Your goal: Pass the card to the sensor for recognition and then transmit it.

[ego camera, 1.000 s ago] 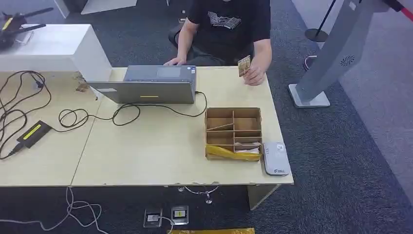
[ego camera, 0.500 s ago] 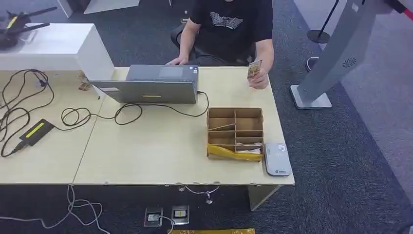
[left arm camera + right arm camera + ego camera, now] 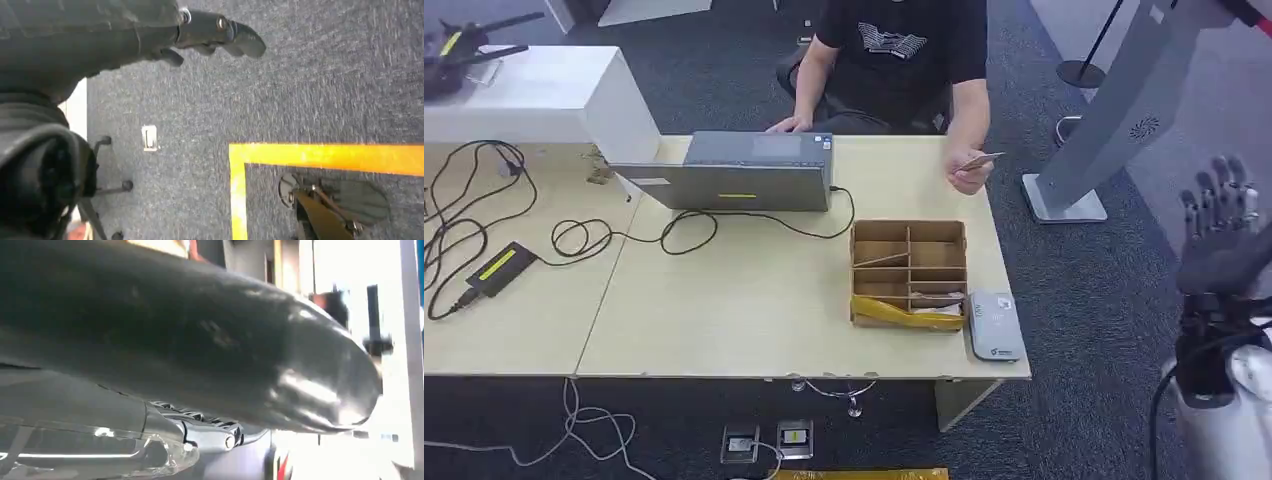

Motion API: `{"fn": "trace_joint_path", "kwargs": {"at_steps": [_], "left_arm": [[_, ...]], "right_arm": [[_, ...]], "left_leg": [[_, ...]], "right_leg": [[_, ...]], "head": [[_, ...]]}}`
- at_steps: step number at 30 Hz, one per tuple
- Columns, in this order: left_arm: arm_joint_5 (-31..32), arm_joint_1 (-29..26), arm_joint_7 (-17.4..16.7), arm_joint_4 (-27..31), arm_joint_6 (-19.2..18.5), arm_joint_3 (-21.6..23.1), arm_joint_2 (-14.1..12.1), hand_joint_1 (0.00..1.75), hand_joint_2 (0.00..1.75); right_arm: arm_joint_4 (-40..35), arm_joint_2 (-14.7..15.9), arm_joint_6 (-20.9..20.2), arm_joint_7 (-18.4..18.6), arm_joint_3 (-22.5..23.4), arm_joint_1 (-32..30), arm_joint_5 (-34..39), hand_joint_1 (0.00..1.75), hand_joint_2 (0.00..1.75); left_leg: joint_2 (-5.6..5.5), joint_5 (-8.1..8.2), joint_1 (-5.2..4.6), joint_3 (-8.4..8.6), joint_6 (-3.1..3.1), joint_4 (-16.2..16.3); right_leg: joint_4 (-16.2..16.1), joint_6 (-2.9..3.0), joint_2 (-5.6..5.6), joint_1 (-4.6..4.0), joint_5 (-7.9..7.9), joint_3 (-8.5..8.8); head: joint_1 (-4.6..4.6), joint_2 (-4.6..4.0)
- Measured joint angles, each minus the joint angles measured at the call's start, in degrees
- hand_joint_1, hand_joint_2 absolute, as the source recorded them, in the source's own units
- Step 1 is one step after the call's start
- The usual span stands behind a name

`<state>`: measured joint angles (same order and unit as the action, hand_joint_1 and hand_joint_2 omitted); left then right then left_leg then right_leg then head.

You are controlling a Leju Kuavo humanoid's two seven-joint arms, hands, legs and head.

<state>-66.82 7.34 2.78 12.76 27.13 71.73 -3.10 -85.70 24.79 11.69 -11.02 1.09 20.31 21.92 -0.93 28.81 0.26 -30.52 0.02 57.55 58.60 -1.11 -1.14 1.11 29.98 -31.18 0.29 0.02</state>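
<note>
Right hand [image 3: 1219, 215], fingers spread, empty, rises beside table [image 3: 724, 310]; person [image 3: 904, 50] holds card [image 3: 980, 159]; sensor [image 3: 992, 325] label unreadable.

We find the head view evenly lit from above and sharp, with soft, short shadows under the table [image 3: 724, 300] edge. Beyond the right hand [image 3: 1219, 225] the floor is paler. In the right wrist view the hand [image 3: 200, 355] is close, blurred and glossy, and the background past it is blown out white. The left wrist view is dim; carpet [image 3: 325, 90] beyond the left hand [image 3: 220, 35] shows streaky blur.
</note>
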Motion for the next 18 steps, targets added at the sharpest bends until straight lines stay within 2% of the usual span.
{"fn": "trace_joint_path", "kwargs": {"at_steps": [3, 7, 10, 15, 16, 18], "left_arm": [[-0.2, 0.1, -0.4, 0.0, 0.2, 0.0, 0.0, 0.0, 0.0], [-0.3, -0.2, -0.6, 0.0, 0.4, 0.0, 0.0, 0.0, 0.0], [-0.3, -0.2, -0.6, 0.0, 0.4, 0.0, 0.0, 0.0, 0.0], [-0.4, -0.3, -0.8, 0.0, 0.5, 0.0, -0.1, 0.0, 0.0], [-0.5, -0.3, -1.0, 0.0, 0.6, 0.0, -0.1, 0.0, 0.0], [-0.8, -0.3, -1.4, 0.0, 0.7, 0.0, -0.1, 0.0, 0.0]], "right_arm": [[0.1, 0.2, 1.2, 0.0, -9.4, 3.7, 1.1, 0.0, 0.0], [0.1, 1.2, 2.0, -0.5, -16.8, 6.2, 2.6, 0.0, 0.0], [0.1, 2.2, 2.1, -0.6, -21.2, 7.1, 3.0, 0.0, 0.0], [0.2, 3.2, 2.0, -0.3, -25.4, 8.1, 3.1, 0.0, 0.0], [0.3, 3.4, 1.8, 0.3, -26.5, 8.5, 2.6, 0.0, 1.75], [0.6, 3.3, 1.4, 1.7, -28.8, 9.6, 1.2, 0.0, 1.75]], "left_leg": [[-0.26, -0.08, 0.04, 0.05, -0.03, 0.0], [-0.19, -0.07, 0.04, 0.03, -0.03, 0.0], [-0.19, -0.06, 0.04, 0.03, -0.03, 0.0], [-0.13, -0.06, 0.04, 0.02, -0.03, 0.0], [-0.12, -0.06, 0.04, 0.02, -0.03, 0.0], [-0.1, -0.06, 0.04, 0.03, -0.03, 0.0]], "right_leg": [[0.0, 0.0, -0.25, -0.04, 0.0, -0.01], [0.0, 0.0, -0.16, -0.04, 0.0, -0.04], [-0.1, 0.0, -0.16, -0.03, 0.0, -0.05], [-0.1, 0.0, -0.11, -0.03, 0.0, -0.05], [-0.1, 0.0, -0.1, -0.03, 0.0, -0.05], [-0.1, 0.0, -0.06, -0.04, 0.0, -0.05]], "head": [[0.04, 0.0], [0.02, 0.0], [0.06, 0.0], [0.06, 0.0], [0.04, 0.0], [0.02, 0.0]]}}
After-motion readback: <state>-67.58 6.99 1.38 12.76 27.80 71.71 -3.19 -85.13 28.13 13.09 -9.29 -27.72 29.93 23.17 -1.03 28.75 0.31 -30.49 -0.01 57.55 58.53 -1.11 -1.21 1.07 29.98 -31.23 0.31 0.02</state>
